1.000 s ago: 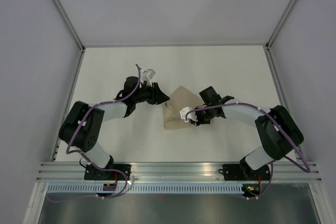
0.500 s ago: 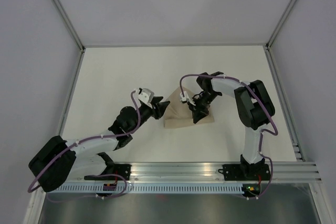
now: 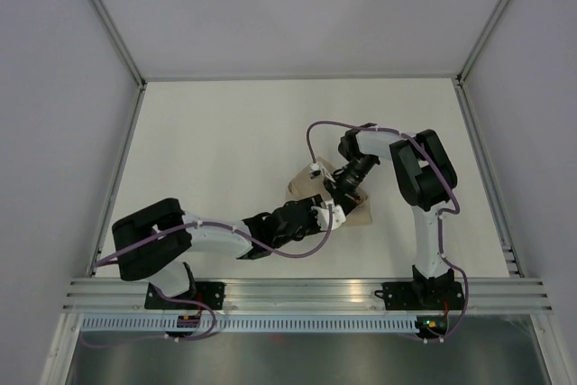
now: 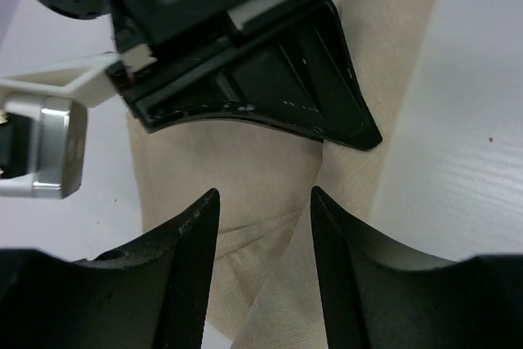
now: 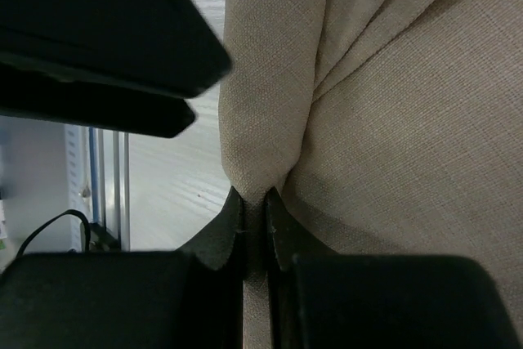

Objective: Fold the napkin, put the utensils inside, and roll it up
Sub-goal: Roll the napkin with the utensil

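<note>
The beige napkin (image 3: 303, 181) lies bunched and folded near the middle of the table, mostly covered by both grippers. My right gripper (image 3: 342, 189) comes at it from the right and is shut on a pinched ridge of cloth (image 5: 265, 120), with the fabric squeezed between its fingertips (image 5: 255, 202). My left gripper (image 3: 331, 207) reaches in from the near left. It stands open (image 4: 264, 202), with a diagonal fold of the napkin (image 4: 245, 169) showing between its fingers. The right gripper's black fingers (image 4: 327, 79) sit just beyond it. No utensils are in view.
The white table (image 3: 207, 132) is boxed in by grey walls with metal posts at the back corners. An aluminium rail (image 3: 306, 290) runs along the near edge, holding both arm bases. Purple cables loop along the arms, one arching above the right wrist (image 3: 311, 137).
My left arm swept from the napkin's left side round to its near side and opened wider. My right arm swung its elbow inward while keeping its grip; the napkin bunched and shifted right.
</note>
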Tool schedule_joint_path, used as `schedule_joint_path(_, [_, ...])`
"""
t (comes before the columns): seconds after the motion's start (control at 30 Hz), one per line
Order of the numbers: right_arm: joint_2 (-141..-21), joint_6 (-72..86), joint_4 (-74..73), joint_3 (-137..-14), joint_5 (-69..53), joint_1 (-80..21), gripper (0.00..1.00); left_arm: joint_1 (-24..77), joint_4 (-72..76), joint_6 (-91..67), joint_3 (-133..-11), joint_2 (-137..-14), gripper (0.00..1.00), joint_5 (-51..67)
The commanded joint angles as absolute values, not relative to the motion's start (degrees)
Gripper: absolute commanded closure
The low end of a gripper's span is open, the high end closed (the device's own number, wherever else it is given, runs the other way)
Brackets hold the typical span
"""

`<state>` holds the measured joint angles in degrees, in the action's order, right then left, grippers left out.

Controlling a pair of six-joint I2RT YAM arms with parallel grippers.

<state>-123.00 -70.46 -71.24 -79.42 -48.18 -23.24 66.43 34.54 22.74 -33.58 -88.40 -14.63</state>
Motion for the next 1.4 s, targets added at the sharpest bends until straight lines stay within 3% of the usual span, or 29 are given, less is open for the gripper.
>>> schedule_joint_path(0.0, [-128.58,-73.48,-66.97,-77.78,-37.53,-23.2,0.99,66.88,30.42,31.29,-37.96,-91.93,0.46,-11.62])
schedule_joint_path(0.33, [-129.81,-71.19,-66.97,-79.54,-37.35,-22.41,0.99,66.8,19.08,29.97,-43.42,-96.5,0.44,1.22])
schedule_joint_path(0.9, [-129.82,-69.34,-65.74,-79.8,-36.74,-22.15,0.99,63.02,19.16,29.44,-42.8,-102.13,0.44,3.52])
schedule_joint_path(1.0, [-129.73,-69.35,-65.57,-79.89,-37.09,-21.89,0.99,62.84,17.76,29.97,-43.59,-103.18,0.48,3.95])
schedule_joint_path(1.13, [-129.64,-69.43,-65.48,-80.24,-37.44,-21.62,0.99,62.84,14.77,29.45,-44.64,-103.8,0.77,5.62])
schedule_joint_path(1.2, [-129.29,-68.91,-64.69,-80.59,-37.7,-21.62,0.98,62.84,11.7,28.4,-45.78,-104.32,0.85,6.94])
schedule_joint_path(1.3, [-127.18,-67.42,-62.77,-80.68,-38.23,-21.45,0.79,61.7,6.51,26.03,-49.21,-105.64,0.96,10.97])
schedule_joint_path(1.33, [-126.31,-67.06,-62.23,-80.77,-38.41,-21.45,0.65,61.26,5.46,25.41,-50.52,-105.82,0.98,12.2])
schedule_joint_path(1.37, [-124.38,-66.54,-60.49,-80.6,-38.67,-21.01,0.58,60.13,3.88,24.01,-51.23,-106.26,0.98,15.26])
